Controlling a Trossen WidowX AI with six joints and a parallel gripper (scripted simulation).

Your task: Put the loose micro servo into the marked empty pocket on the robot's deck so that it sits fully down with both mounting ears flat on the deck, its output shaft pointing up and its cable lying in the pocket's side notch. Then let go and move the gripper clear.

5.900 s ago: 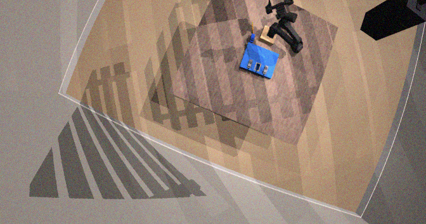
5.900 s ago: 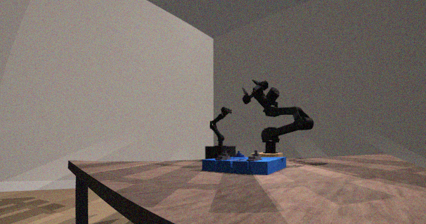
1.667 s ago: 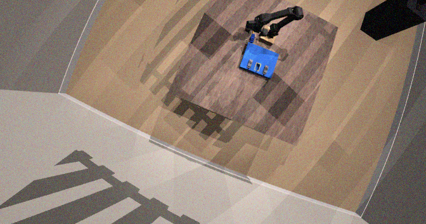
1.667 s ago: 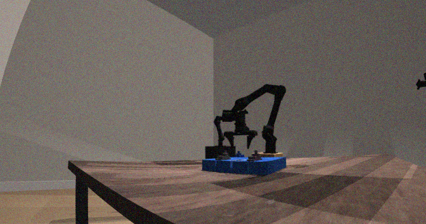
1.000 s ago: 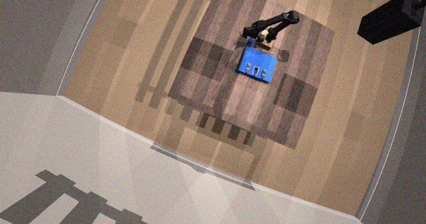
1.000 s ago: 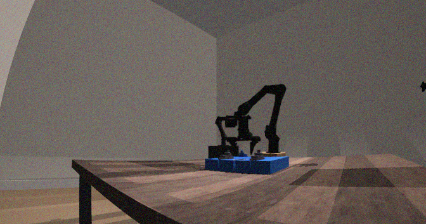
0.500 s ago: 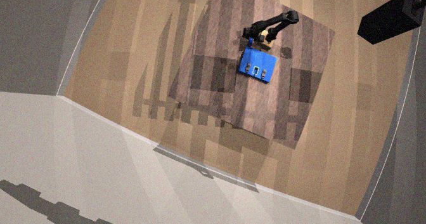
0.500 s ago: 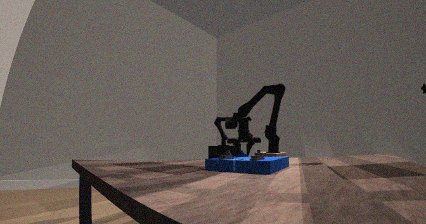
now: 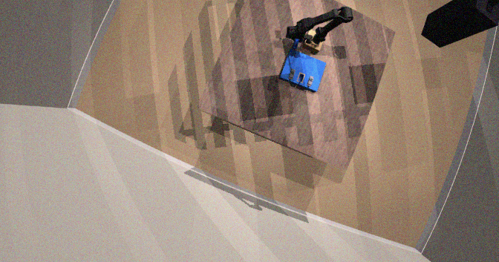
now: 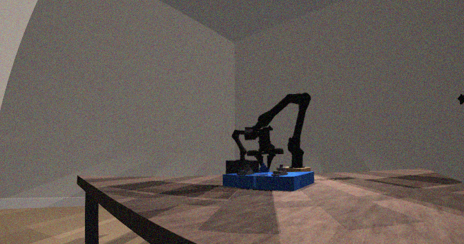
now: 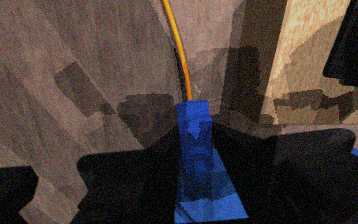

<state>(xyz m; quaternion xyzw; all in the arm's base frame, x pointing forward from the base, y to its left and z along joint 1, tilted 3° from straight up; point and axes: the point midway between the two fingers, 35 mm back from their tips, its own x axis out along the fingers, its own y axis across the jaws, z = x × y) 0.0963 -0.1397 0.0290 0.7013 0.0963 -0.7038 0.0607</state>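
Note:
The loose blue micro servo (image 9: 295, 45) (image 10: 264, 166) (image 11: 195, 142) is upright between the fingers of my gripper (image 11: 194, 128), which is shut on it. They are just beyond the edge of the blue deck (image 9: 310, 62) (image 10: 304, 181) (image 11: 212, 212) on the arm's side. The orange cable (image 11: 180, 49) runs from the servo's far end toward the top of the wrist view. The marked pocket (image 9: 301, 73) shows as a pale outline near the deck's opposite edge. The fingers hide the servo's sides, and its ears and shaft are unclear. Whether it touches the table cannot be told.
Two grey fitted parts (image 9: 292, 74) (image 9: 310, 81) stand on the deck, one on each side of the pocket. The arm's wooden base block (image 9: 315, 48) is close beside the deck. A dark box (image 10: 235, 166) shows behind the deck in the exterior view.

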